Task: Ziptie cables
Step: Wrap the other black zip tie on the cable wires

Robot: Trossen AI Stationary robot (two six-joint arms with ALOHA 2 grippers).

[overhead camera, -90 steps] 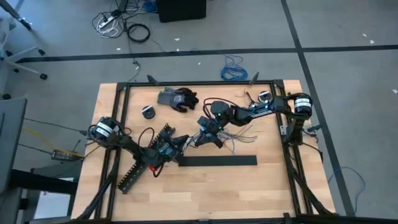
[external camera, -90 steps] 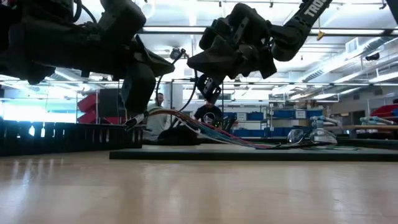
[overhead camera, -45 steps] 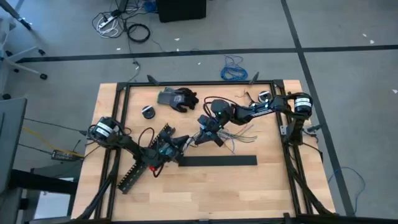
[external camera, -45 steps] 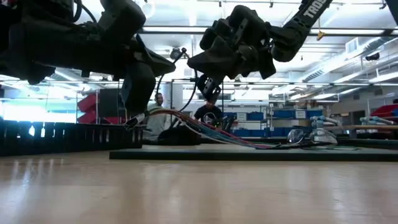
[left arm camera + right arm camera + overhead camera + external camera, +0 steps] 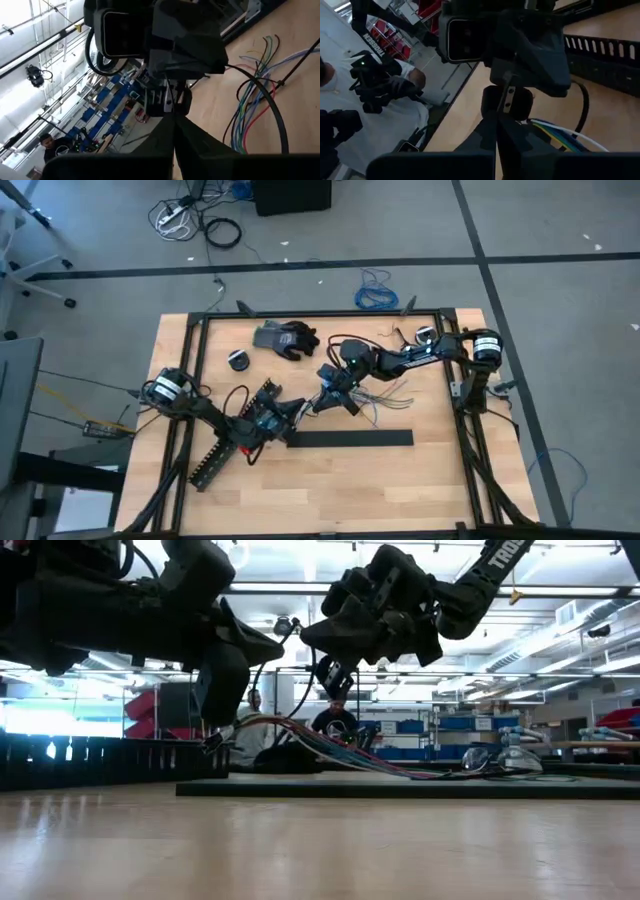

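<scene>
A: Where is the left pincer (image 5: 291, 409) in the high view?

B: Mid-table, its fingers pressed together above one end of the cables (image 5: 372, 402), a loose bundle of thin blue, green, white and grey wires. The right pincer (image 5: 325, 397) sits just beside it, nipped shut above the same bundle a little further along. The free wire ends fan out over the pale wooden table (image 5: 330, 480), just above a wide flat black bar (image 5: 350, 439).

A: Anything else up there?

B: A long black slotted duct (image 5: 228, 442) under the left arm, a dark work glove (image 5: 285, 338) and a small round black object (image 5: 238, 360) near the far edge.

A: And the low view?

B: Both pincers hang just above the table, the left pincer (image 5: 212, 736) above the bundle's raised end; the wires (image 5: 340, 758) slope down to the tabletop. A person (image 5: 335, 724) sits in the room behind.

A: The left wrist view?

B: The right pincer (image 5: 167, 102) faces it closely; coloured wire ends (image 5: 255, 90) spread on the wood, with a thin black plastic ziptie (image 5: 295, 67) crossing them.

A: The right wrist view?

B: The left pincer (image 5: 507, 102), wires (image 5: 560, 137) beneath it, slotted duct (image 5: 605, 55) behind.
</scene>
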